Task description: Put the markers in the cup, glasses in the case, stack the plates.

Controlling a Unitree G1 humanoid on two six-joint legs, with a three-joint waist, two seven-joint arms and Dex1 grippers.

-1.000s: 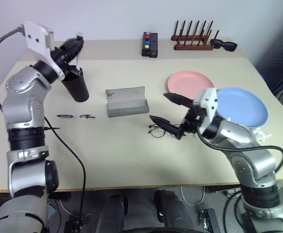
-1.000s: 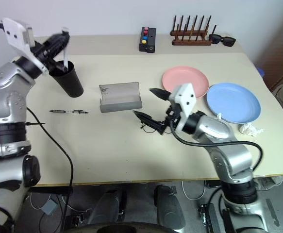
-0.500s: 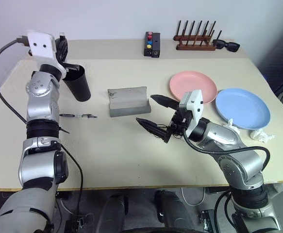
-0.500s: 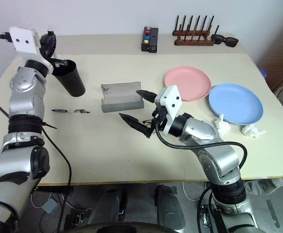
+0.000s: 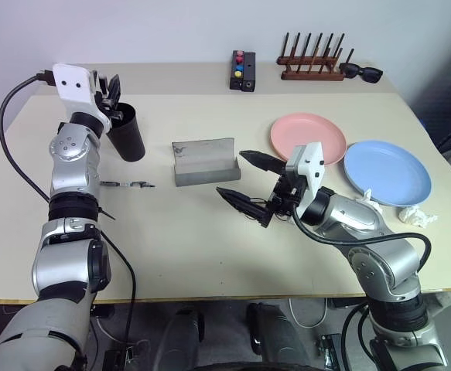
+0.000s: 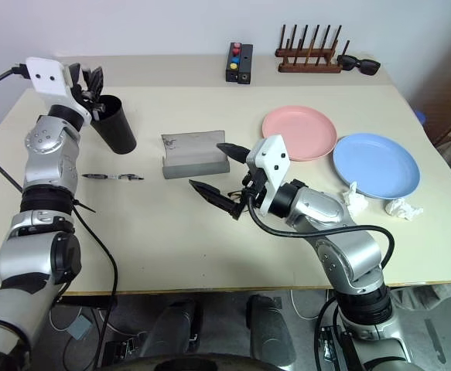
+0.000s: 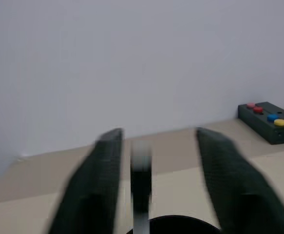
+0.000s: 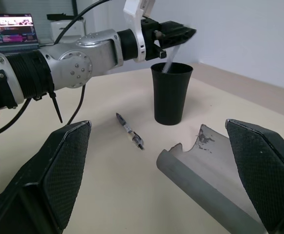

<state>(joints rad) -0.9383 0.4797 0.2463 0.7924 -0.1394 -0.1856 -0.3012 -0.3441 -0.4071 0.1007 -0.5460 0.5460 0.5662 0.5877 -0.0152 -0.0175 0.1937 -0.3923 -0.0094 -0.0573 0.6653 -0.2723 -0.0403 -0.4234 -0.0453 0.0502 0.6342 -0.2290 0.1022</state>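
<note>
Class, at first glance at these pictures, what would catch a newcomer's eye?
Probably the left claw poised over the black cup at the table's far left, a white marker dropping into it. Next, the right claw, wide open, by the grey case mid-table, with pink plate and blue plate side by side on the right.

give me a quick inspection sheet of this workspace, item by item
surface: beige table, mostly bare at the front.
job's things: white marker dropping into the black cup; dark marker lying on the table; grey case open; pink plate and blue plate side by side, unstacked; glasses mostly hidden behind the right gripper.
clutter: crumpled paper, button box, wooden rack, black sunglasses.
grippers: left gripper over the cup, open; right gripper open, empty.
cables: black cable along the left arm.
surroundings: white wall; laptop in the right wrist view.
</note>
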